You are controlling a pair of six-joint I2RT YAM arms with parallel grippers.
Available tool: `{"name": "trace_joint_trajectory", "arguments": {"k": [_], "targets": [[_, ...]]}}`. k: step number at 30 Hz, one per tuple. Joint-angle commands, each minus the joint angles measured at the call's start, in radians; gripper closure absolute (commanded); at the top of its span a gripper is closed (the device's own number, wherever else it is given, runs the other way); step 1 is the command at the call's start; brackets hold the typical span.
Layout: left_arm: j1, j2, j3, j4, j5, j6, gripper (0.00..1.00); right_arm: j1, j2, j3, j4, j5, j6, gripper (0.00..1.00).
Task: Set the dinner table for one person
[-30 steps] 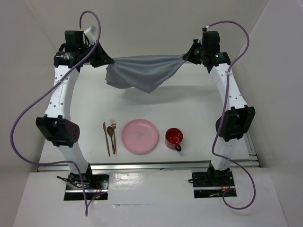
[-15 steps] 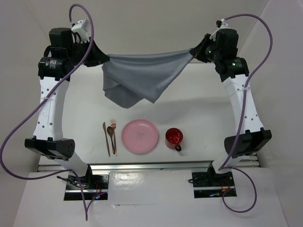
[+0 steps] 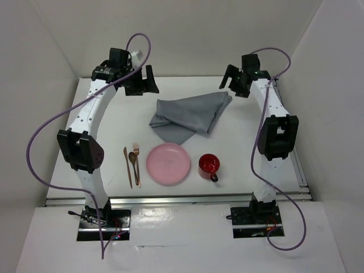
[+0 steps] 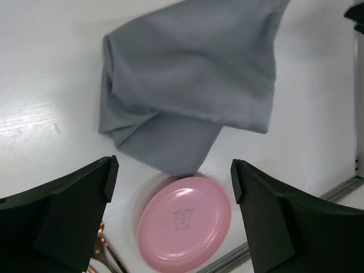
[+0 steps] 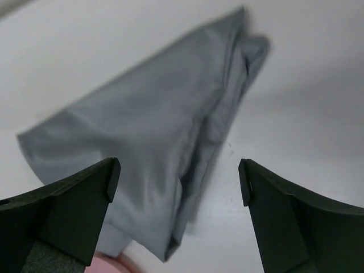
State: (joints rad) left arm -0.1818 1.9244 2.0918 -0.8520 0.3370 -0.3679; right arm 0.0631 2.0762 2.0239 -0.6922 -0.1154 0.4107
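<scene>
A grey cloth (image 3: 189, 116) lies crumpled on the white dinner table (image 3: 114, 122), behind the pink plate (image 3: 168, 164). My left gripper (image 3: 149, 78) hovers open above the cloth's far left side, holding nothing. My right gripper (image 3: 228, 78) hovers open over the cloth's far right corner, also holding nothing. In the left wrist view the cloth (image 4: 187, 85) and the plate (image 4: 185, 223) show below the open left gripper (image 4: 170, 182). The right wrist view has the cloth (image 5: 148, 153) under the open right gripper (image 5: 179, 182).
Copper knife (image 3: 128, 166), spoon (image 3: 132, 158) and fork (image 3: 137, 162) lie left of the plate. A red mug (image 3: 208, 165) stands to its right. A metal rail (image 3: 182, 199) runs along the near edge; white walls enclose the table.
Both grippers opened and let go of the cloth, which had hung stretched between them. It dropped onto the table in a crumpled heap. Both arms came lower and inward.
</scene>
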Motion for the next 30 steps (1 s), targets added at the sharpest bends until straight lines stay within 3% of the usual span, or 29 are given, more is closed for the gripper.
{"name": "trace_joint_trajectory", "arguments": {"k": [1,2,4,7,9,11,12,14,15,18,19,22,26,30], "targets": [[0.019,-0.093,-0.077,0.033,-0.084,0.011,0.0,0.052,-0.148,-0.135,0.022,0.054,0.002,0.01],[0.019,-0.102,-0.096,0.033,-0.107,0.0,0.05,0.066,-0.186,-0.171,0.04,0.069,0.002,0.05],[0.019,-0.102,-0.163,0.042,-0.121,-0.012,0.51,0.131,-0.215,-0.278,0.053,0.132,-0.007,0.11],[0.019,-0.084,-0.263,0.063,-0.096,-0.037,1.0,0.207,-0.237,-0.384,0.062,0.187,-0.019,0.27],[0.019,-0.045,-0.326,0.082,-0.049,-0.063,1.0,0.249,-0.228,-0.425,0.053,0.187,-0.019,0.33],[0.019,-0.016,-0.357,0.082,-0.049,-0.075,0.96,0.259,-0.228,-0.464,0.053,0.159,0.008,0.33],[0.019,-0.004,-0.375,0.096,-0.049,-0.091,0.73,0.259,-0.228,-0.488,0.069,0.076,0.046,0.24],[0.019,0.033,-0.42,0.123,-0.059,-0.111,0.55,0.25,-0.24,-0.589,0.111,-0.007,0.098,0.2],[0.019,0.047,-0.42,0.123,-0.059,-0.136,0.41,0.241,-0.255,-0.626,0.165,-0.045,0.167,0.2],[0.019,0.091,-0.441,0.168,-0.029,-0.151,0.41,0.201,-0.292,-0.789,0.329,-0.194,0.316,0.23],[0.019,0.1,-0.441,0.18,-0.02,-0.151,0.46,0.201,-0.301,-0.824,0.37,-0.235,0.345,0.25],[-0.005,0.134,-0.392,0.18,-0.056,-0.141,0.51,0.201,-0.292,-0.869,0.43,-0.248,0.416,0.28],[-0.016,0.211,-0.288,0.143,-0.098,-0.141,0.34,0.201,-0.251,-0.881,0.447,-0.248,0.456,0.27],[-0.016,0.269,-0.237,0.133,-0.107,-0.141,0.36,0.201,-0.229,-0.89,0.491,-0.248,0.478,0.27]]}}
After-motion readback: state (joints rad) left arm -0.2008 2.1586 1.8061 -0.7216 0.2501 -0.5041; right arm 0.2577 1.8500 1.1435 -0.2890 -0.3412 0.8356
